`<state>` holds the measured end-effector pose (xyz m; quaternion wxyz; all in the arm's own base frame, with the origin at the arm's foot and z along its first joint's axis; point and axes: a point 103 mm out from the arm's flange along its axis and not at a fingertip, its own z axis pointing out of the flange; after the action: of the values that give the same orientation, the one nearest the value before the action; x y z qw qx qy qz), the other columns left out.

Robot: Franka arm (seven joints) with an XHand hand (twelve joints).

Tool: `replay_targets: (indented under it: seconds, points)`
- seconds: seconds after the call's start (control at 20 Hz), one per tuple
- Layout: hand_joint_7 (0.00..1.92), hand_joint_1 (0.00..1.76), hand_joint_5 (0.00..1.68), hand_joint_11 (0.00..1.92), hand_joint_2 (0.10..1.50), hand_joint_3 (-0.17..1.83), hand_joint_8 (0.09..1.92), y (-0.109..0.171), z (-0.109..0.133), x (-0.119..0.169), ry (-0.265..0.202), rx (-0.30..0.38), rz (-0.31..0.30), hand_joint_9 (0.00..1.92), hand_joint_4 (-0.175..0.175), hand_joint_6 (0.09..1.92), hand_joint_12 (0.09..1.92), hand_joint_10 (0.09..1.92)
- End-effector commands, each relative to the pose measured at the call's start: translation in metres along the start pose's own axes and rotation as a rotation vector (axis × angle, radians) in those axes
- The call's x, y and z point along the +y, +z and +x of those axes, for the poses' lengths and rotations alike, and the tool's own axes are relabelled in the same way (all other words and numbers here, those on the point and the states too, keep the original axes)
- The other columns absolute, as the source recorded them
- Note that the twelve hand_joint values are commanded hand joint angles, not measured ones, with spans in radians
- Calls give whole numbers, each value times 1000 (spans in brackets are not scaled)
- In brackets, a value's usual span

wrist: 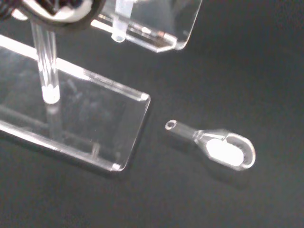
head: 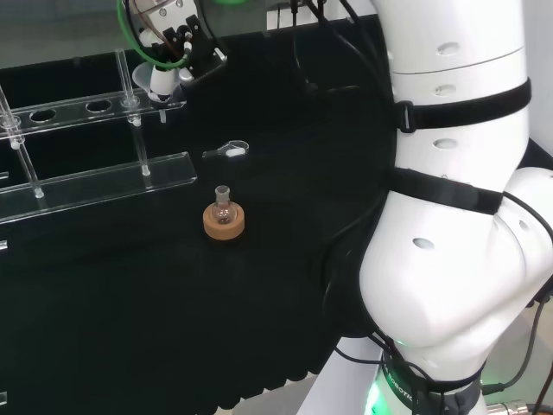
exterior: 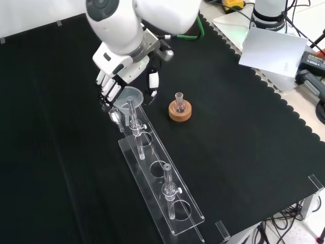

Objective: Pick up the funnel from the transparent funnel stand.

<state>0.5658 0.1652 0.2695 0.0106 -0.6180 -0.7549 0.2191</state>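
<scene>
While the near end of the transparent funnel stand [exterior: 167,198] held only empty holes and clear posts, the funnel [exterior: 129,97] sat in the stand's far end hole in the front view, its stem hanging down through the top plate. It looked light, thin-walled, smooth, likely slippery and easy to crack, so the cone's rim seemed the best place to take hold, lifting straight up. Just behind it the hand [exterior: 112,84] hovered, fingers curved about the cone; whether they touched it I could not tell.

funnel [exterior: 128,96] in stand [exterior: 161,188], flask [exterior: 179,104] right
</scene>
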Motion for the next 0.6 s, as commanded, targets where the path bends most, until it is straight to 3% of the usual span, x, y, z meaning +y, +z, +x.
replay_targets:
  seconds: [0.05,0.25,0.6]
  points:
    - [441,878,547,572,719,587,658,-36,0,-15,26,-53,-120,700,-26,87,1321,559]
    - [459,883,594,580,725,592,659,-60,-2,-29,27,-66,-74,722,-21,87,1312,555]
    - [464,880,607,569,724,597,648,-85,-7,-65,66,-87,-73,726,-17,93,1298,539]
